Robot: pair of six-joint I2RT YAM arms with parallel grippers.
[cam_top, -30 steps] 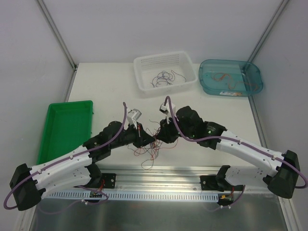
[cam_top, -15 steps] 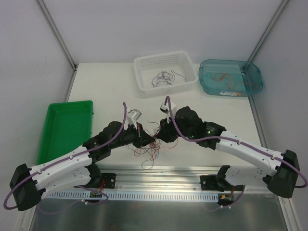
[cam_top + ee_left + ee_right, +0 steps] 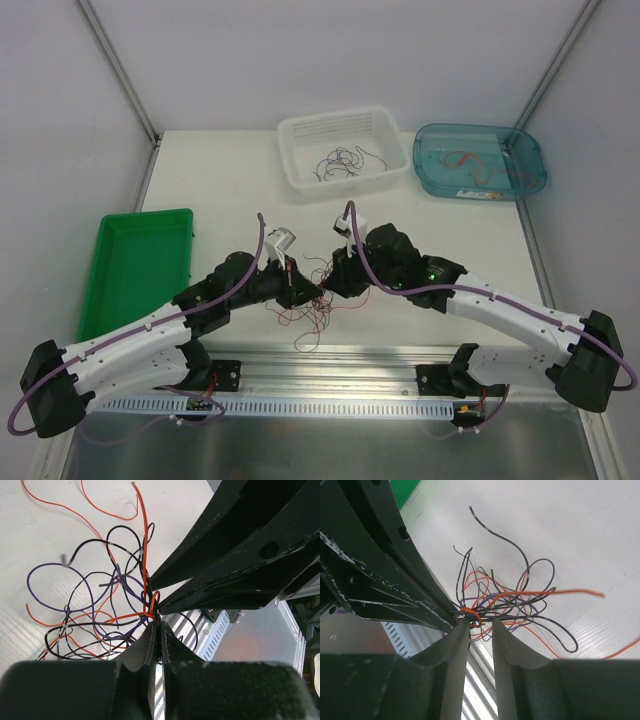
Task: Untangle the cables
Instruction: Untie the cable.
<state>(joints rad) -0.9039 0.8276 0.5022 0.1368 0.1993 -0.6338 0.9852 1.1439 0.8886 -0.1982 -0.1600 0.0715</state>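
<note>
Though in left fingers (image 3: 142, 652), cables (image 3: 151, 611) tangled.

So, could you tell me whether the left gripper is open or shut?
Shut: in its wrist view the left gripper has its fingers pressed together, pinching black strands of the cables at the tips.

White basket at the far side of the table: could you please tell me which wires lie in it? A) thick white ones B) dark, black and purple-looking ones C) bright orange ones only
B: the white basket holds a loose curl of dark wires, while the orange wires lie in the teal tub beside it.
</note>
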